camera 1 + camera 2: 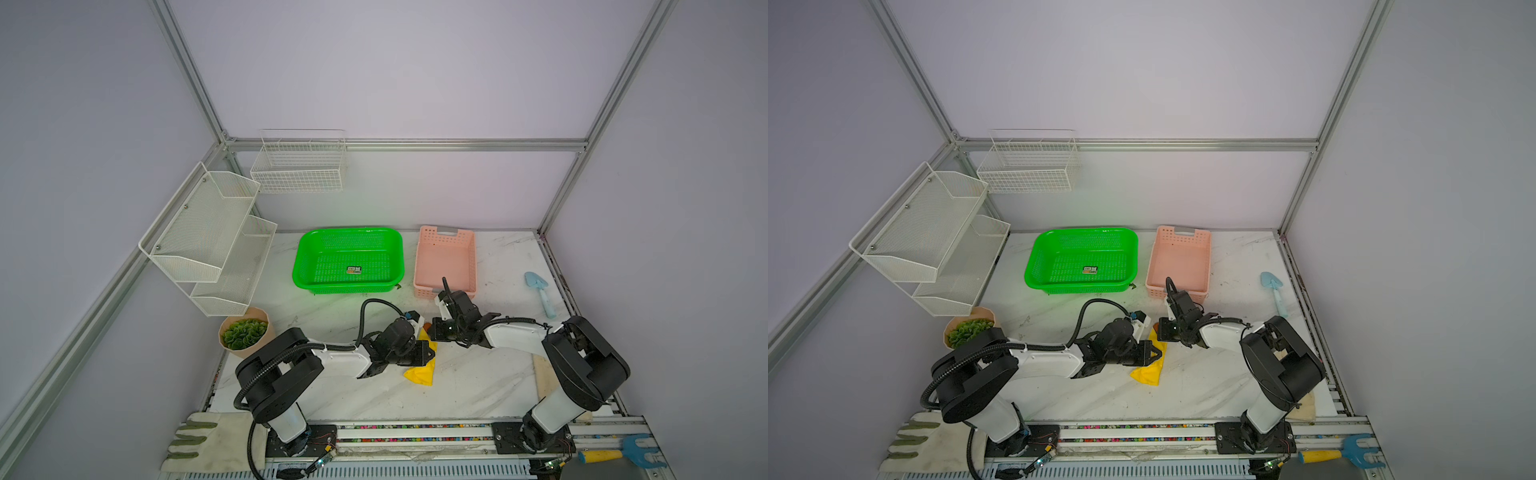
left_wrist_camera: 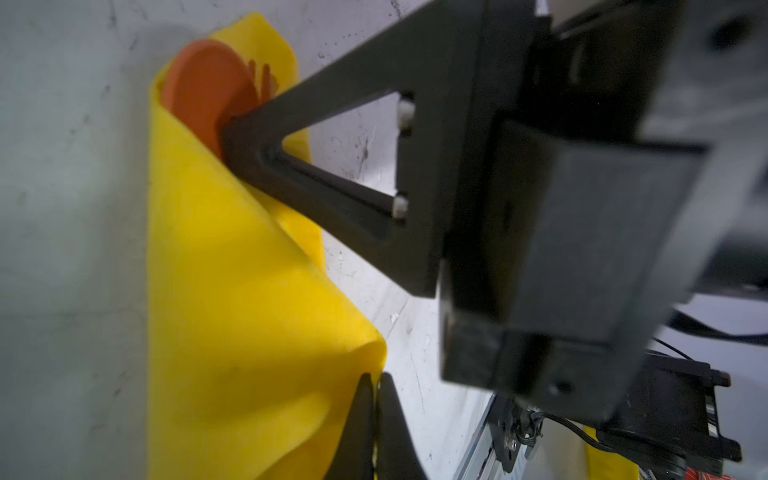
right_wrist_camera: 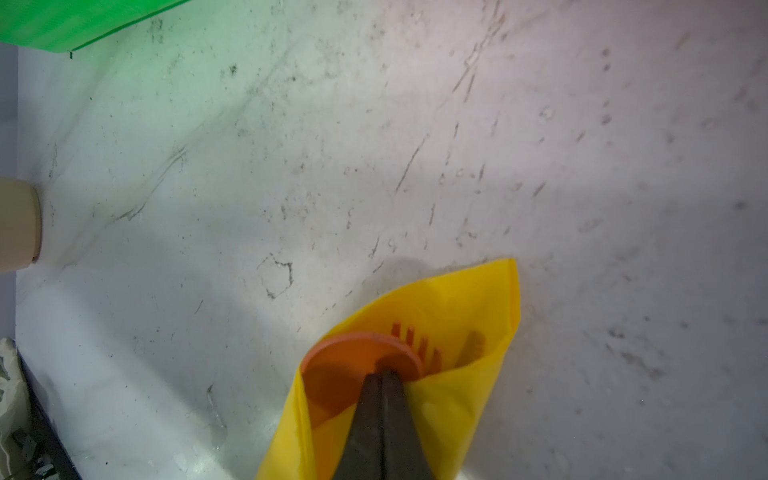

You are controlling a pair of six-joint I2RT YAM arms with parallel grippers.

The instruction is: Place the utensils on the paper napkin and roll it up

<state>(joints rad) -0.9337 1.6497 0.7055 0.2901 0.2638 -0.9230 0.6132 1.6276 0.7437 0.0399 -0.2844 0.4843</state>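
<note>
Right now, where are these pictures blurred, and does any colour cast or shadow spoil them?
In the left wrist view the right gripper is blurred towards the lens, the napkin only soft; in the right wrist view the green basket tints the table green and a shadow lies beside the napkin; in both top views the green basket glows onto the wall.

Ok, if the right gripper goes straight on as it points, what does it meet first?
The spoon, seemingly: the right gripper, fingers shut, sits right at its bowl in the open end of the napkin.
</note>
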